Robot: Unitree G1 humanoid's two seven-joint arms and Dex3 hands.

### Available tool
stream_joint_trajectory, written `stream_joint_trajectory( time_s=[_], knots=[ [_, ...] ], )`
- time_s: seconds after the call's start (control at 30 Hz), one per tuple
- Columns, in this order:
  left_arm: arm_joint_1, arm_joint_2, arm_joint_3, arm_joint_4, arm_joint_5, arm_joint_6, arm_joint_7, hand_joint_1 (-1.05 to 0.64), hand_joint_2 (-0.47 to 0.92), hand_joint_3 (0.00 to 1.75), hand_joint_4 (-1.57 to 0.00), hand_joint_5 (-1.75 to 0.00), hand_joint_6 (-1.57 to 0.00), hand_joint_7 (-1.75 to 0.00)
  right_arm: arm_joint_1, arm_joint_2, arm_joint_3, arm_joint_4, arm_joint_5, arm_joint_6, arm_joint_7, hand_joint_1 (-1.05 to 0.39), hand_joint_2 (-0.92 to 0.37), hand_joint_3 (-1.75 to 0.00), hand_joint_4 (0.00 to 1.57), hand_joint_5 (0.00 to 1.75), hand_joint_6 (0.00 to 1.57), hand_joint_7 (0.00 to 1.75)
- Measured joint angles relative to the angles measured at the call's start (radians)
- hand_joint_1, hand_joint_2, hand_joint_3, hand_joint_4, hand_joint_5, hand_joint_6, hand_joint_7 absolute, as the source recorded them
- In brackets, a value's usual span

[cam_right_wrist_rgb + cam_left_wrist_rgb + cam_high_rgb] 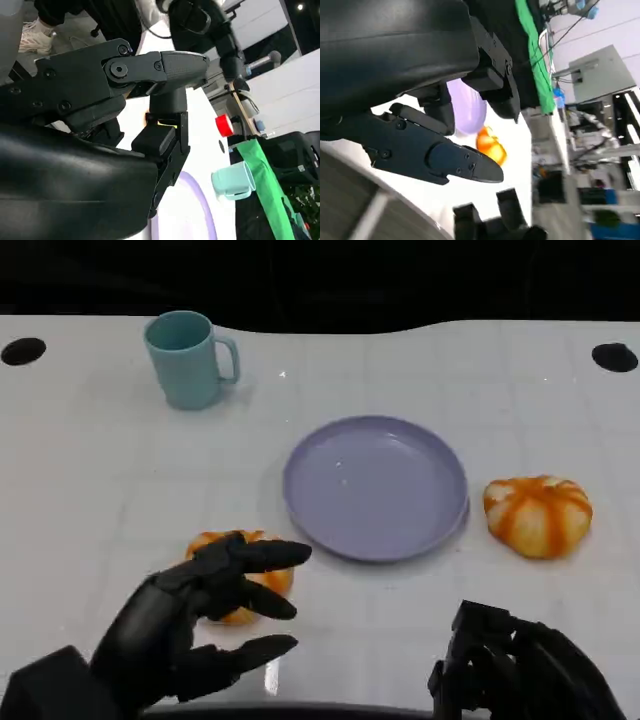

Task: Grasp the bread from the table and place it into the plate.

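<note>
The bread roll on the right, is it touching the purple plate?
Apart. The head view shows a strip of bare white table between the right-hand bread roll and the plate rim.

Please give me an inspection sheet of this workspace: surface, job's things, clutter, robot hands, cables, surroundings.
Surface: white table, with a black round hole near each far corner.
Job's things: two orange-and-white breads; near bread lies before the plate, partly behind the left robot hand; far bread lies right of the plate, apart from it. Purple plate holds nothing.
Clutter: teal mug, upright, far left.
Robot hands: left robot hand open, fingers spread beside the near bread, no grip visible; right robot hand low at the near edge, fingers curled, holding nothing.
Cables: dark cables in the background of the left wrist view.
Surroundings: green cloth, shelves and equipment, blurred.
</note>
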Motion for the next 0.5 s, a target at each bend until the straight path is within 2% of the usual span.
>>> stream_joint_trajectory(
  time_s=[0.23, 0.5],
  knots=[
    [-0.008, 0.076, -0.025, -0.148, 0.334, 0.073, 0.126, -0.52, 0.89, 0.00, -0.36, -0.53, -0.46, -0.01, -0.010, 0.003, 0.002, 0.006, 0.001, 0.000, 0.000, -0.69, -0.92, -0.25, 0.82, 1.63, 0.75, 1.36],
    [-0.032, 0.151, -0.084, -0.236, 0.694, 0.125, 0.171, -0.51, 0.88, 0.00, -0.28, -0.40, -0.30, 0.00, -0.010, 0.003, 0.003, 0.006, -0.001, 0.000, -0.002, -0.69, -0.92, -0.26, 0.82, 1.63, 0.75, 1.37]
  ],
)
